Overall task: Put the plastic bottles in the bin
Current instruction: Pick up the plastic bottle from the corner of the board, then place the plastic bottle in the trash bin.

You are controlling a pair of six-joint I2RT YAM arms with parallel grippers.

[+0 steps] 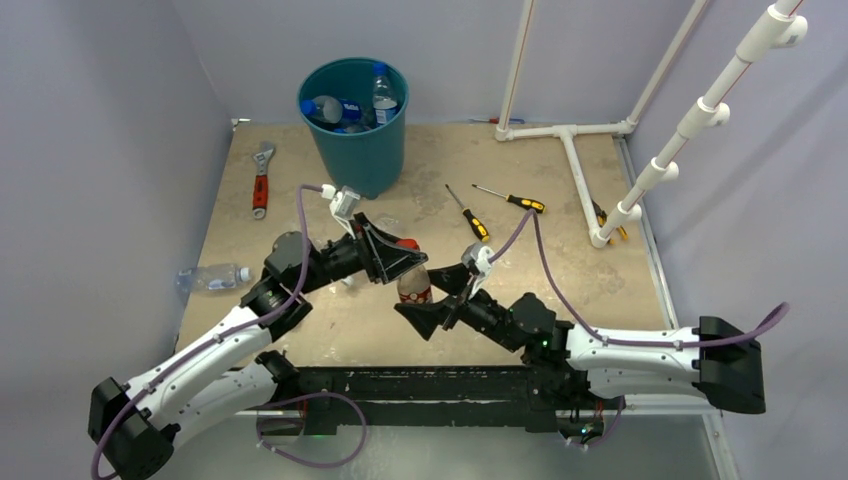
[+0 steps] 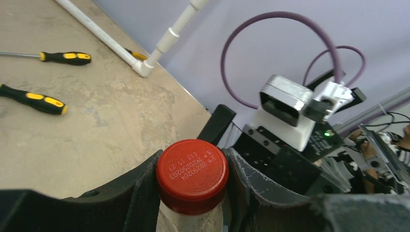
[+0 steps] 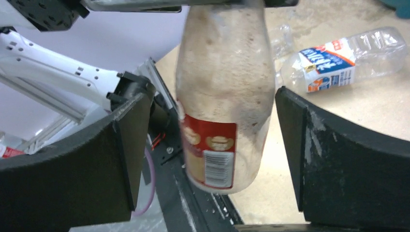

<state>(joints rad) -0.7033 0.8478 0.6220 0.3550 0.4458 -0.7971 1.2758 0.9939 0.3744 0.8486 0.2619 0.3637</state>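
My left gripper [image 1: 406,260] is shut on the red cap [image 2: 192,175] of a red-labelled plastic bottle [image 1: 414,285] and holds it upright above the table, in front of the bin. In the right wrist view the bottle [image 3: 222,96] hangs between my right gripper's [image 1: 432,298] open jaws, with gaps on both sides. The teal bin [image 1: 355,140] stands at the back with several bottles [image 1: 383,95] inside. Another clear bottle [image 1: 212,277] lies at the table's left edge; a different one shows in the right wrist view [image 3: 338,60] with a blue and red label.
A red-handled wrench [image 1: 261,180] lies left of the bin. Two yellow-and-black screwdrivers [image 1: 468,213] [image 1: 512,199] lie right of it. A white pipe frame [image 1: 575,160] stands at the back right. Walls close in on three sides.
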